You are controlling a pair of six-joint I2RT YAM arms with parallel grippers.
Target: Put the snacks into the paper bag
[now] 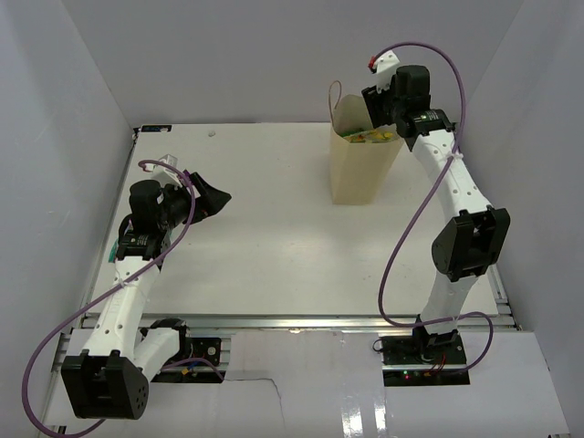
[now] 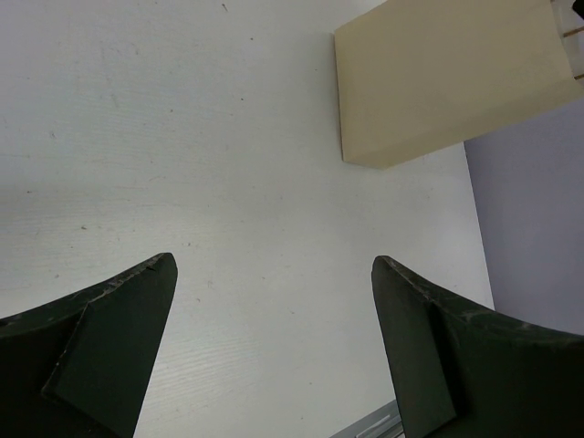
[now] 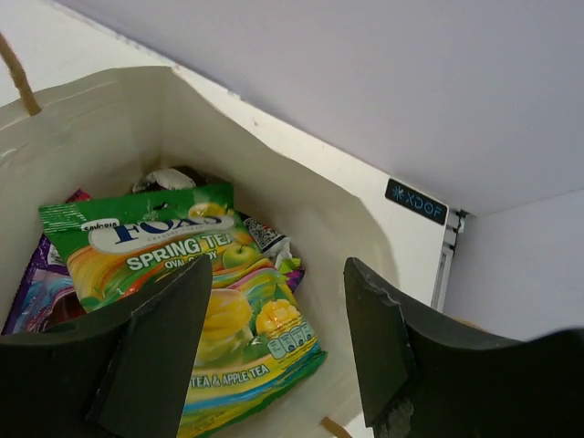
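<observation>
Kraft paper bag point(image 1: 360, 173) upright, mouth up; green packet point(image 3: 196, 292) inside; left gripper point(image 2: 274, 269), right gripper point(image 3: 274, 283) released.

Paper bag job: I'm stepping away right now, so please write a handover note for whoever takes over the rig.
Left gripper: open, empty, above bare table.
Right gripper: open, empty, over the mouth of the bag, which stands upright at the far right.
Snacks: green packet on top inside, purple packet under it, others mostly hidden.
Done: the snacks in the bag.
Left: at least the teal-green packet at the table's left edge, partly hidden behind the left arm, to go into the bag.
</observation>
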